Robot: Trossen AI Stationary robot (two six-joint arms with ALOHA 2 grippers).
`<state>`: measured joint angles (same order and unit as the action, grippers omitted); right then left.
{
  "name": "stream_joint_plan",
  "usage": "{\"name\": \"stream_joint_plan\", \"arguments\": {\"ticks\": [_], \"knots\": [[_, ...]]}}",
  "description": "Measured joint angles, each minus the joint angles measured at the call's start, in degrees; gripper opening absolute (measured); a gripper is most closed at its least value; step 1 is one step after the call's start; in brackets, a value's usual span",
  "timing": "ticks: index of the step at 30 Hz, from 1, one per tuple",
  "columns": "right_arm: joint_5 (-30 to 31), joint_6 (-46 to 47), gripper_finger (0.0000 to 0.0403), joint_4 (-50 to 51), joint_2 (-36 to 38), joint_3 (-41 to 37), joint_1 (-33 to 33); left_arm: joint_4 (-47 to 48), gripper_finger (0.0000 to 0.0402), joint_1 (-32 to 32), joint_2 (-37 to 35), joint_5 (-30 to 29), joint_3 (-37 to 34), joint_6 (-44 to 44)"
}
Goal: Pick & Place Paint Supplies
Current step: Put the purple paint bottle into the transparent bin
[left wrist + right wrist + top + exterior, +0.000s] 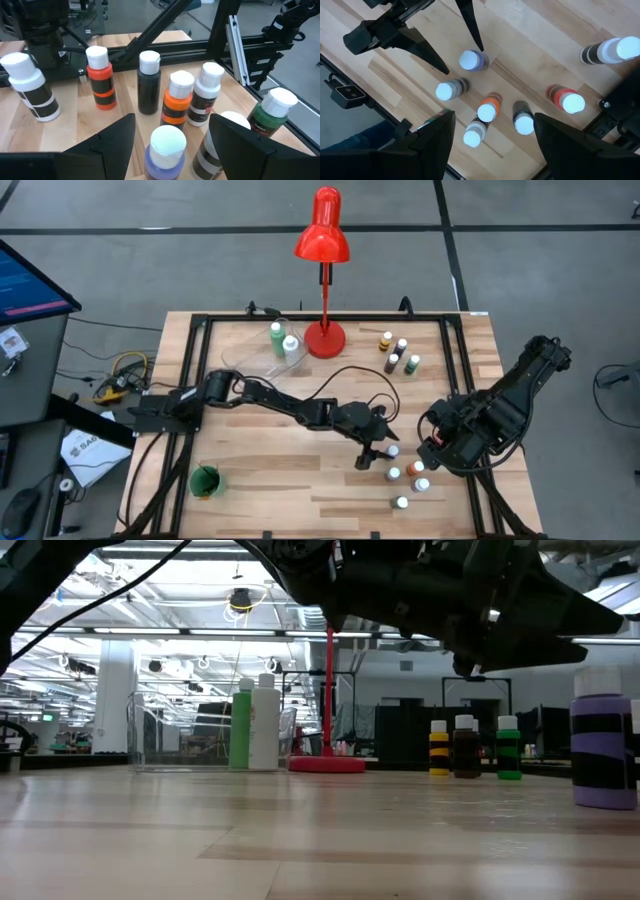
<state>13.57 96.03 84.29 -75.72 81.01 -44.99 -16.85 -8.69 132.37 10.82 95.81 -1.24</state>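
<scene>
Left wrist view shows the left hand (172, 137) spread apart above and just short of the purple bottle (165, 152), nearest of a cluster on the counter (125, 107), so the grasp is not yet in hand, calling next for moving down and forward onto it, then closing; the right hand (492, 132) hovers open above.

Grey floor (560, 280) — bright ceiling lights (130, 585) beyond.

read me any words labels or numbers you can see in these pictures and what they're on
None can be read.
White paper sheet beside the table: dark print, too blurred.
Paint bottles: plain black bands, no legible lettering.
Green bottle: small marks on its label, too blurred.
Blue monitor: too small.
</scene>
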Motion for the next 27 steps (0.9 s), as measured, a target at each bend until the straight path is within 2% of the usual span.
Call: {"name": "stream_joint_plan", "arguments": {"ticks": [27], "knots": [[0.0,0.0,0.0265,-0.8,0.0,0.0,0.0,-2.1,0.0242,-0.3,3.3,0.1,0.0,-0.3]]}}
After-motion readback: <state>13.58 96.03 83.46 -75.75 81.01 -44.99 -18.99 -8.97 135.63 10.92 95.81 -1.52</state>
